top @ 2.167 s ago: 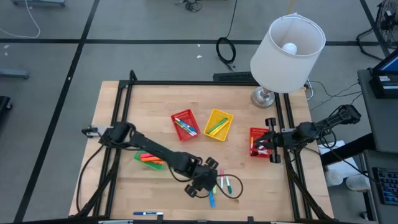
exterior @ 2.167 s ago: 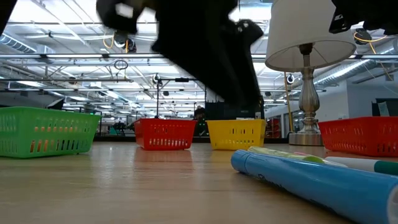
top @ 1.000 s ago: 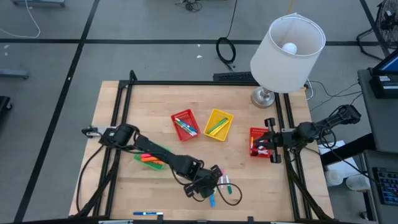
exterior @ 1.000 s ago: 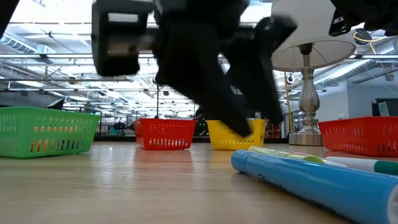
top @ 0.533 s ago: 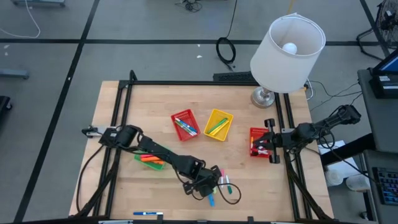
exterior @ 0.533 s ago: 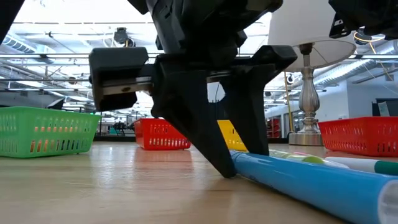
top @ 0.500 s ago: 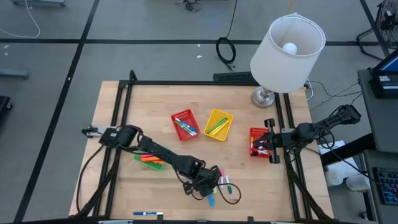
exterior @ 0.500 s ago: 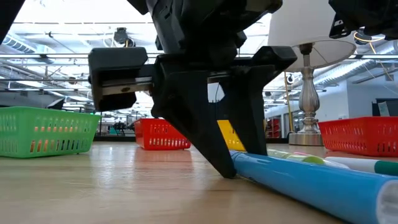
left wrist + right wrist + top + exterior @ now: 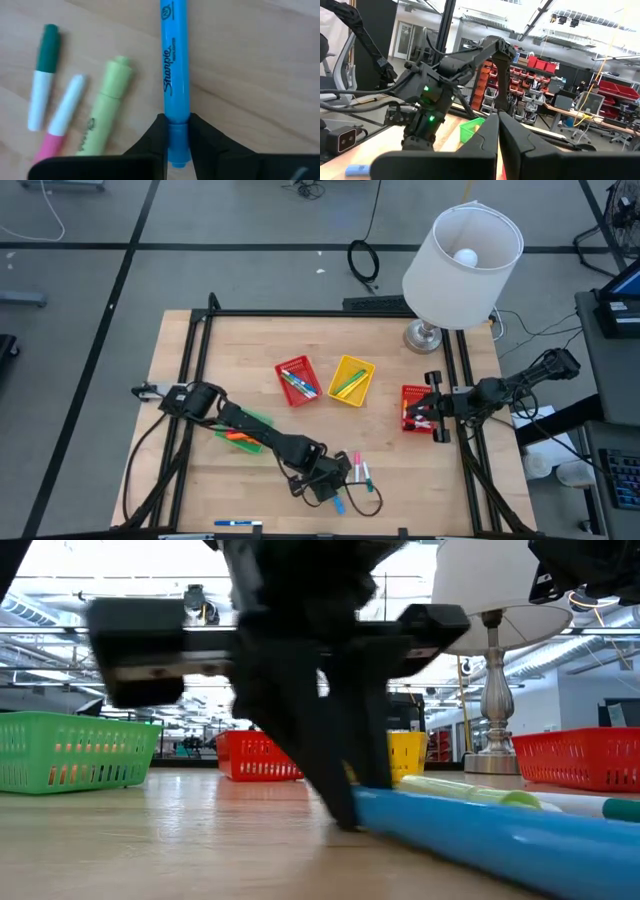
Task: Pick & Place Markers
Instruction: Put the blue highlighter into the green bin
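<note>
My left gripper (image 9: 331, 490) stands low over the table's near middle, shut on a blue marker (image 9: 175, 65) that lies on the wood. Beside it lie a yellow-green marker (image 9: 105, 117), a pink-and-white one (image 9: 60, 120) and a green-and-white one (image 9: 42, 75), all flat on the table. My right gripper (image 9: 498, 135) is shut and holds nothing; it waits at the right edge, above a red basket (image 9: 412, 408). My left gripper pinches the blue marker between its two fingers near the marker's far end (image 9: 178, 131). The fingers (image 9: 335, 790) come steeply from above and lie across the barrel. The marker rests flat on the table along its whole length (image 9: 480, 835).
A red basket (image 9: 297, 380) and a yellow basket (image 9: 351, 379) with markers stand mid-table. A green basket (image 9: 247, 432) with orange markers lies under my left arm. A lamp (image 9: 460, 255) stands at the far right. Another blue marker (image 9: 238, 523) lies at the near edge, a black cable (image 9: 377, 498) by the markers.
My left gripper has sunk to the table and tipped steeper over the blue marker's far end. Its fingers, wide apart a second ago, have shut onto the barrel. The marker still lies on the wood.
</note>
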